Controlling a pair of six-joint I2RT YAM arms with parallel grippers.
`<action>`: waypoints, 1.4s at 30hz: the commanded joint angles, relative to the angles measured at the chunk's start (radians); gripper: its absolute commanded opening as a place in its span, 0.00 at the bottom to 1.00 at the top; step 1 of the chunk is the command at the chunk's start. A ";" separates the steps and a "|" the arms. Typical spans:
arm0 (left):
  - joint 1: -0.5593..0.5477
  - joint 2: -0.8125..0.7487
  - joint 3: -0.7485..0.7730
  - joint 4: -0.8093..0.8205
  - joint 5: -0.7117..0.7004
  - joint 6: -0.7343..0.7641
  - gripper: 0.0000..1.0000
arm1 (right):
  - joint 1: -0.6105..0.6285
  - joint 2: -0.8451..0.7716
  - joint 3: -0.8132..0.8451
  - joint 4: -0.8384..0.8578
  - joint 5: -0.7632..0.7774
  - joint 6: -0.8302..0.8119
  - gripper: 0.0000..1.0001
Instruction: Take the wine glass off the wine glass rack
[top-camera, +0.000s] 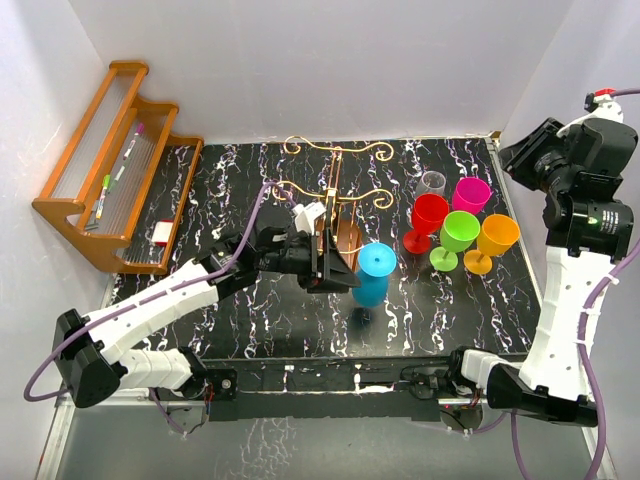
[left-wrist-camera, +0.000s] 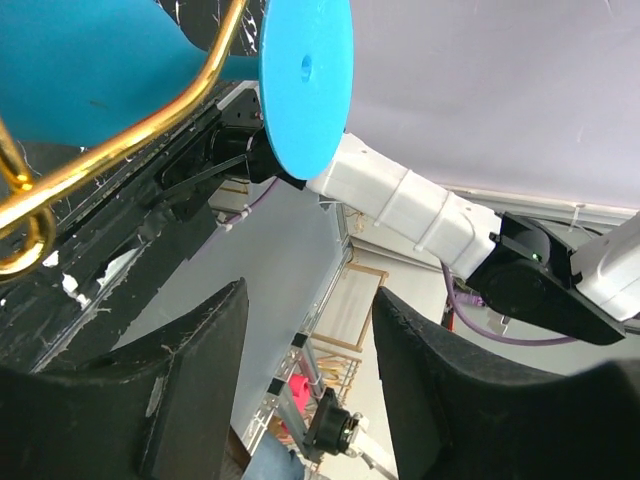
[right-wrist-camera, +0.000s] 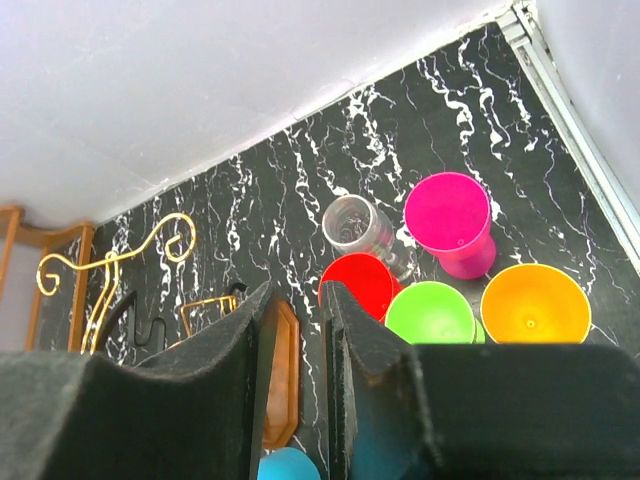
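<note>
Jaws apart and empty, the left gripper (top-camera: 338, 274) is the nearer one: the wine glass (top-camera: 375, 272) seems to hang foot-up just beside it at 3 o'clock, on the wine glass rack (top-camera: 335, 200).

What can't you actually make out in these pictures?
Top view: how the blue wine glass meets the wine glass rack; the left arm overlaps.
Left wrist view: beyond the left fingers, the glass's bowl is cut by the top edge.
Right wrist view: the right fingers hide most of the rack's base.
</note>
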 joint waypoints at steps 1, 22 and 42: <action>-0.060 -0.012 0.017 0.030 -0.106 -0.064 0.50 | 0.001 -0.038 0.018 0.102 0.045 0.010 0.26; -0.329 0.091 0.173 -0.151 -0.679 -0.127 0.36 | 0.001 -0.133 -0.058 0.226 0.123 -0.005 0.25; -0.348 0.059 0.198 -0.134 -0.905 -0.112 0.34 | 0.019 -0.119 -0.062 0.259 0.079 -0.003 0.25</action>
